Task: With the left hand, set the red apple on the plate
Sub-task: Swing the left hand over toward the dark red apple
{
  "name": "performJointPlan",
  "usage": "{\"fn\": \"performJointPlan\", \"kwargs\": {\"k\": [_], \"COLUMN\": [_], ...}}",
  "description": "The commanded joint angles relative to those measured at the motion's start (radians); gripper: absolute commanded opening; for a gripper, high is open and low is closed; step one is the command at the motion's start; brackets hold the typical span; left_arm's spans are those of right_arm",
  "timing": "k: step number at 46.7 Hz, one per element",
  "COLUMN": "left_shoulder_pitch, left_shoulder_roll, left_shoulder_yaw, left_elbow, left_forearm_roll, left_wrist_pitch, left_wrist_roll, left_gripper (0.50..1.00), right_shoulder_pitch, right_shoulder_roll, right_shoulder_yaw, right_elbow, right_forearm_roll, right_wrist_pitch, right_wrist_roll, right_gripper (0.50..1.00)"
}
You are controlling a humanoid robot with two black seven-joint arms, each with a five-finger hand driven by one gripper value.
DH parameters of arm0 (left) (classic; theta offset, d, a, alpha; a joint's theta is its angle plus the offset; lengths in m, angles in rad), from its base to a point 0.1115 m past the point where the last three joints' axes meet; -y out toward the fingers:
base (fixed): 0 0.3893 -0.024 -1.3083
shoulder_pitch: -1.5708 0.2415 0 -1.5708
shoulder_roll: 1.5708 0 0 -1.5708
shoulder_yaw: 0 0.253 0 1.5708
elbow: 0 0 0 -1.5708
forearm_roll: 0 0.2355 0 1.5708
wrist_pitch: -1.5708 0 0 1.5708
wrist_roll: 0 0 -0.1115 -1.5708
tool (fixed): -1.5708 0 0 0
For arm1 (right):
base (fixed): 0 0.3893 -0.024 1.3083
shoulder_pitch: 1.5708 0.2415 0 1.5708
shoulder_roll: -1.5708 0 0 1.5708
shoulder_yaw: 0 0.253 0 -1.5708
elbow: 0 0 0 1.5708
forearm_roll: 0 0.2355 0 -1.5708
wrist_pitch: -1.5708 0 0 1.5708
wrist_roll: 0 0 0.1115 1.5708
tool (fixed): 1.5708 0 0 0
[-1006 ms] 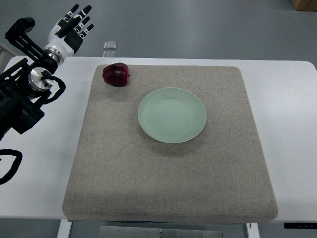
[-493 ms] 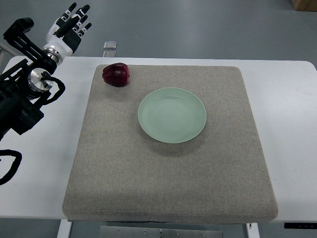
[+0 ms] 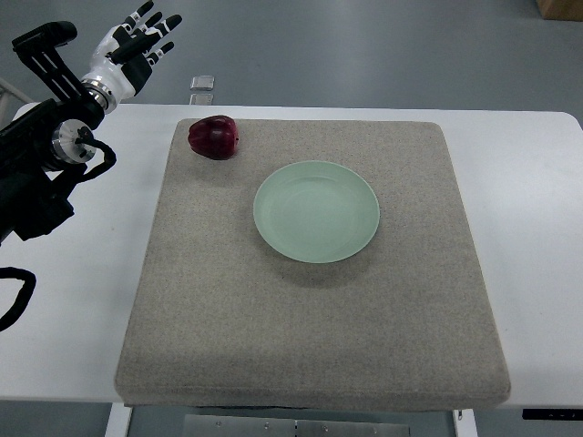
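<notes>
Top view, left robot hand (image 3: 137,45) fingers spread, empty, red apple (image 3: 214,137) apart, nearer the plate (image 3: 316,211)

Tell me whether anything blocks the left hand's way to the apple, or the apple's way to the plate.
Nothing visible does. The left hand hovers open beyond the table's far-left corner, the red apple lies alone on the grey mat, and only bare mat separates it from the green plate.

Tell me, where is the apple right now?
In the top view the apple sits on the mat's far left corner, up and left of the plate, not on it.
</notes>
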Motion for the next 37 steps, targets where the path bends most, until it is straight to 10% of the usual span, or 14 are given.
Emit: {"fn": "performJointPlan", "kwargs": {"k": [1, 37], "left_shoulder_pitch": [-0.003, -0.118], "left_shoulder_roll": [0.0, 0.181], "left_shoulder_yaw": [-0.002, 0.434], "left_elbow": [-0.005, -0.24], "left_forearm_roll": [0.1, 0.593], "left_wrist_pitch": [0.0, -0.015], "left_wrist_roll": [-0.001, -0.001], "left_gripper": [0.977, 0.979], "right_shoulder_pitch": [0.0, 0.0], "right_shoulder_roll": [0.0, 0.0], "right_shoulder_yaw": [0.0, 0.0], "right_elbow": [0.0, 0.0], "right_forearm_roll": [0.0, 0.0], "right_wrist_pitch": [0.0, 0.0], "right_wrist_roll": [0.0, 0.0], "right_gripper": [0.964, 0.964]}}
